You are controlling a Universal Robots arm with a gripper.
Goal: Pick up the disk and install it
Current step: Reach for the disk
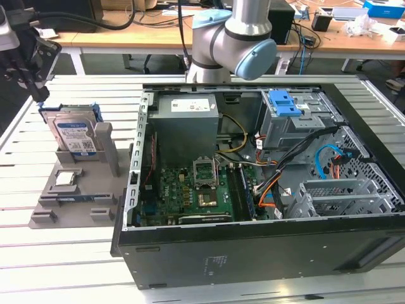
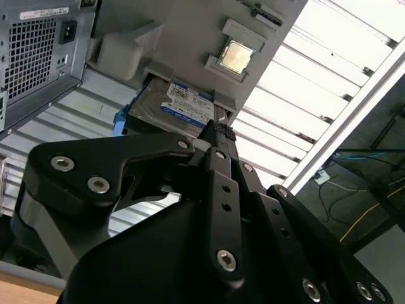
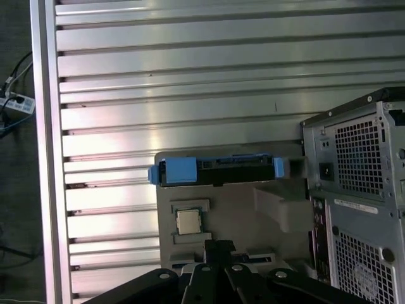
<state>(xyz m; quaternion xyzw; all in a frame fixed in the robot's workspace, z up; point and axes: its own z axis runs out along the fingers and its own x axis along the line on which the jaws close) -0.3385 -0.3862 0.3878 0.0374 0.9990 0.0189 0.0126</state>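
While the claw (image 2: pixel 218 129) hangs pinched together, empty, near the upright disk (image 1: pixel 74 135) in its grey holder (image 1: pixel 106 151), best spread it first, then descend square to the disk.

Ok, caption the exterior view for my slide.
Disk stands upright in a grey holder beside the open computer case, gripper close by.

The disk (image 1: pixel 74 134) rises clear of its holder, with a grey post (image 1: pixel 105 147) just beside it. The computer case (image 1: pixel 253 253) walls off the exterior view's right; bare surface (image 1: pixel 25 253) lies left. Cables (image 1: pixel 297 152) cross before the drive cage (image 1: pixel 281 130).
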